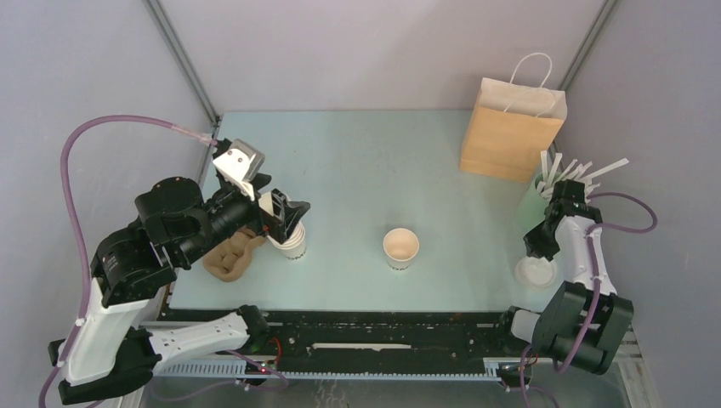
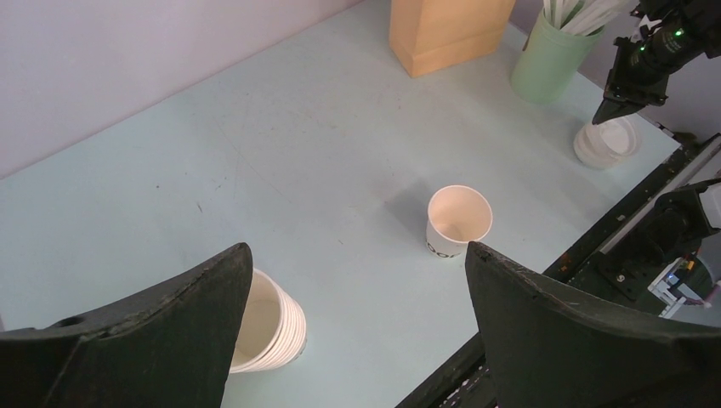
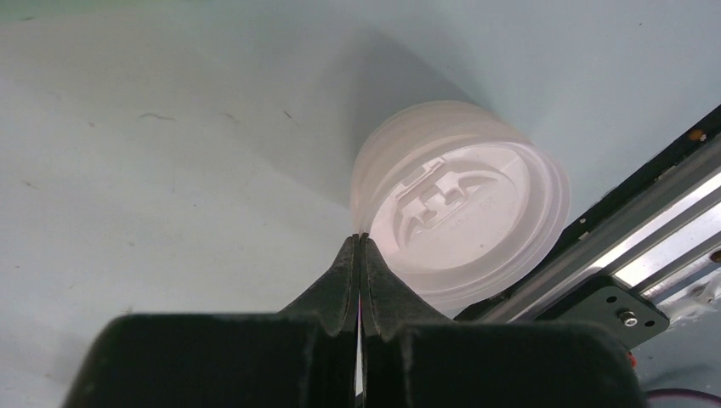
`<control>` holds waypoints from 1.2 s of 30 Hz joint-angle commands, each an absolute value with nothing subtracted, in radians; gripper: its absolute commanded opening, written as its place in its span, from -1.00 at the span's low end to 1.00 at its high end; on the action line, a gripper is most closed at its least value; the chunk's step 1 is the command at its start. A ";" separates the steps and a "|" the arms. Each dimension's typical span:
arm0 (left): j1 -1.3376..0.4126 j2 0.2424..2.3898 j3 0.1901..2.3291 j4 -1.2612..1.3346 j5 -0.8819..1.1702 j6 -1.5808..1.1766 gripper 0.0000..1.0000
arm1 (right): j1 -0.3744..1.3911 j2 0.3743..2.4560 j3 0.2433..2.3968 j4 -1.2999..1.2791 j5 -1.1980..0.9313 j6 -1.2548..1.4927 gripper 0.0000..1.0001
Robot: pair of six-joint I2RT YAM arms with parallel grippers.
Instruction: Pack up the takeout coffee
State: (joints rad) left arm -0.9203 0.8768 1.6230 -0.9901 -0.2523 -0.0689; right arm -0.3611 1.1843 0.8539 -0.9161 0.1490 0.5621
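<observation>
The takeout coffee cup stands upright mid-table, a single cream paper cup, tan inside, with no lid on it. My left gripper is open and holds nothing. It hovers over the stack of nested cream cups, well left of the single cup. My right gripper is shut, with its tips at the left rim of a stack of white plastic lids near the table's front right edge. Nothing shows between its jaws.
A brown paper bag with white handles stands at the back right. A green holder of white stirrers is just behind the right gripper. A brown cardboard piece lies by the cup stack. A black rail borders the near edge.
</observation>
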 commanded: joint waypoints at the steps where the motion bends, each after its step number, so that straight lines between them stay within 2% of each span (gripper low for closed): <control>1: -0.917 0.876 1.608 -0.971 -0.272 -0.039 1.00 | -0.359 1.220 0.895 -0.923 0.172 0.548 -1.00; 4: -0.916 0.876 1.606 -0.972 -0.278 -0.038 1.00 | -0.360 1.234 0.896 -0.913 0.159 0.543 -1.00; 6: -0.916 0.875 1.602 -0.969 -0.278 -0.037 1.00 | -0.358 1.241 0.894 -0.907 0.150 0.541 -0.93; 13: -0.916 0.876 1.593 -0.961 -0.277 -0.032 1.00 | -0.372 1.223 0.888 -0.900 0.108 0.570 -0.31; 17: -0.915 0.874 1.587 -0.958 -0.281 -0.029 1.00 | -0.377 1.225 0.852 -0.861 0.090 0.591 -0.13; 29: -0.915 0.883 1.595 -0.967 -0.294 -0.025 1.00 | -0.413 1.211 0.752 -0.760 0.080 0.628 -0.09; 36: -0.915 0.891 1.598 -0.962 -0.295 -0.023 1.00 | -0.432 1.176 0.687 -0.603 -0.043 0.634 -0.09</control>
